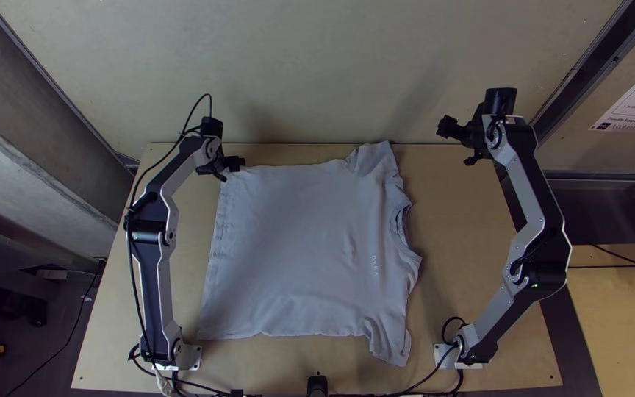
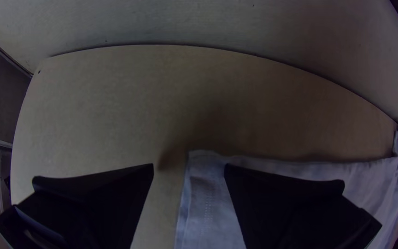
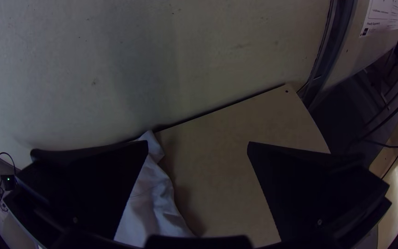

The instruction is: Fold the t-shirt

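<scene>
**T-shirt Lies Spread Between Two Wide-Parted Grippers**

We see the grey short-sleeved T-shirt (image 1: 295,250) spread on the wooden table (image 1: 450,220), its hem (image 1: 213,257) toward the left arm and its collar (image 1: 400,224) toward the right. The far sleeve (image 1: 375,158) is rumpled near the table's far edge; the near sleeve (image 1: 391,345) has creases.

The left gripper (image 1: 233,170) is at the hem's far corner, its fingers wide apart with the corner between them. As far as we can make out in the dim left wrist view, nothing is pinched. We find the right gripper (image 1: 453,144) spread wide and holding nothing, well apart from the collar.
</scene>
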Tool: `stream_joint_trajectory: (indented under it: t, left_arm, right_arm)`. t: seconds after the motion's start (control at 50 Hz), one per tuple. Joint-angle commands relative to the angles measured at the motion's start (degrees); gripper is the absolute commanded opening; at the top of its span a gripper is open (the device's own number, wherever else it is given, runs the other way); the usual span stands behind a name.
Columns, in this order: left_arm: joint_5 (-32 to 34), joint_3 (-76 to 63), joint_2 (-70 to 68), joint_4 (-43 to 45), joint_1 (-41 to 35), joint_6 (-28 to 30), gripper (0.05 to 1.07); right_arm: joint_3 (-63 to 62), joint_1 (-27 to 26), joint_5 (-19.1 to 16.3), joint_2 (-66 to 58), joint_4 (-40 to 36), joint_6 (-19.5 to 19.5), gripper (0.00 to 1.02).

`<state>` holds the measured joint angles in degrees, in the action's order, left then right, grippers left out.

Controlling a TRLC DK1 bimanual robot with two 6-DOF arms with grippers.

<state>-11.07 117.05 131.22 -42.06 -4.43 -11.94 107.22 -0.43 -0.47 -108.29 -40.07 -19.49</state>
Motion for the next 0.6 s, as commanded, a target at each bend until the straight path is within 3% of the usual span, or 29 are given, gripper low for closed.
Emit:
stream_joint_trajectory:
  t: [0.0, 0.08, 0.28, 0.38, 0.58]
  left_arm:
    - [-1.67, 0.89, 2.55, -0.65, -0.58, 0.61, 0.52]
    - [-1.67, 1.60, 2.55, -0.30, -0.67, 1.57, 0.06]
    - [-0.97, 1.86, -0.09, -2.15, -1.02, 0.52, 0.08]
    - [1.05, 1.86, -2.81, -2.85, -1.11, -0.01, 0.08]
    - [3.69, 1.86, -7.91, -3.64, -1.37, -0.36, 0.08]
  right_arm:
    - [2.56, 0.51, -0.15, -2.19, -0.53, -1.96, 0.99]
    - [3.87, 0.69, -0.23, -3.86, -0.97, -1.87, 0.99]
    - [8.18, 3.06, -0.94, -10.01, -4.13, -1.87, 0.98]
    - [11.87, 4.73, -1.73, -14.05, -6.33, -1.87, 0.92]
    - [24.09, 7.02, -4.80, -23.99, -13.71, -3.28, 0.92]
